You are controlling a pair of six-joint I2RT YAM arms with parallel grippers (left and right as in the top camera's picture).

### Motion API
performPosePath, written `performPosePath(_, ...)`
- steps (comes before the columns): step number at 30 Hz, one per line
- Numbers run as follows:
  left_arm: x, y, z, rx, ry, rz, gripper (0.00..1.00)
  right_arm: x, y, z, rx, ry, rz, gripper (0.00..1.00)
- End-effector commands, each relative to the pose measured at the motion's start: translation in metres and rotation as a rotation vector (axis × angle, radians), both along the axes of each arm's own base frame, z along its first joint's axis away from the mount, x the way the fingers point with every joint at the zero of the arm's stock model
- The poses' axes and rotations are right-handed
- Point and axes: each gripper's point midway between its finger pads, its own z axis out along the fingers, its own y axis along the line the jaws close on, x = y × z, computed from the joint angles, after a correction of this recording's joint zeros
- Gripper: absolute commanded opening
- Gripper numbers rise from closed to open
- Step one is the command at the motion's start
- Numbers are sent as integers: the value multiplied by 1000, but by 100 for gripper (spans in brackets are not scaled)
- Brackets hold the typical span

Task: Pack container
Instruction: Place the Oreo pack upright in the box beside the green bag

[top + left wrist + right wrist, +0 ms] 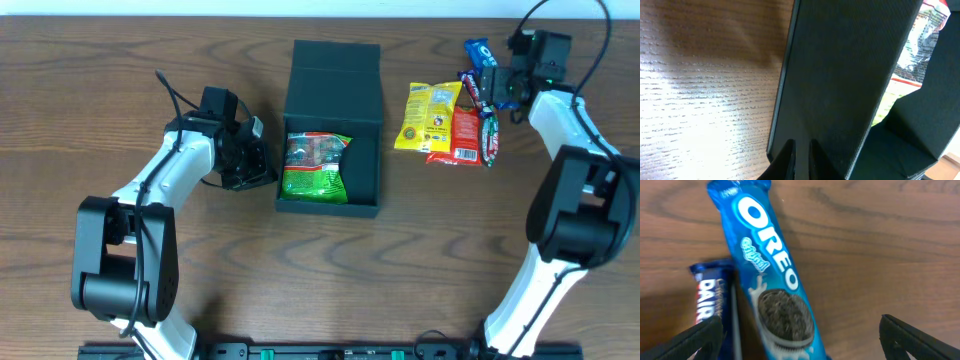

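Dark container (333,75) (open) beside left tool (801,151)

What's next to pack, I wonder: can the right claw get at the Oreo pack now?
Probably yes: the right claw hangs open over the Oreo pack, nothing covers it, though a chocolate bar lies close beside.

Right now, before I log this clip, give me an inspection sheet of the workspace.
Surface: wooden table, visible grain.
Job's things: container open, green packet inside; Oreo pack, Dairy bar, yellow packet and red packet lie outside to its right.
Clutter: nothing seen.
Grippers: left gripper nearly shut beside the container's left wall; right gripper open above the Oreo pack.
Cables: black cable on the left arm, another on the right.
Surroundings: pale strip at far edge, black rail at near edge.
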Motion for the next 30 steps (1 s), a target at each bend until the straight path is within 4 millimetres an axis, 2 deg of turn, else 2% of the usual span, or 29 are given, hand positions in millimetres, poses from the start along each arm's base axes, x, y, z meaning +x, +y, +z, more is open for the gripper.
performPosePath(1,-3,1,-3,2,21,5,12,8,-15,-6,-12,-25,-2,99)
performPosePath(6,-4,1,-3,3,25,5,12,8,-24,-35,-7,2,-14,98)
performPosePath(11,-4,1,-3,3,24,6,12,5,-25,-57,6,30,-12,95)
performPosePath(15,-4,1,-3,1,36,24,12,5,-26,-61,7,33,-14,90)
performPosePath(17,-4,1,-3,1,36,24,12,8,-26,-58,4,22,-14,84)
performPosePath(20,-4,1,-3,1,37,24,12,12,-27,-52,3,9,-16,69)
performPosePath(24,-4,1,-3,1,36,24,12,12,-21,-46,12,41,-5,59)
performPosePath(28,-4,1,-3,2,35,24,12,8,-12,-36,21,80,8,32)
performPosePath(30,-4,1,-3,2,35,24,12,7,-9,-28,22,83,13,27)
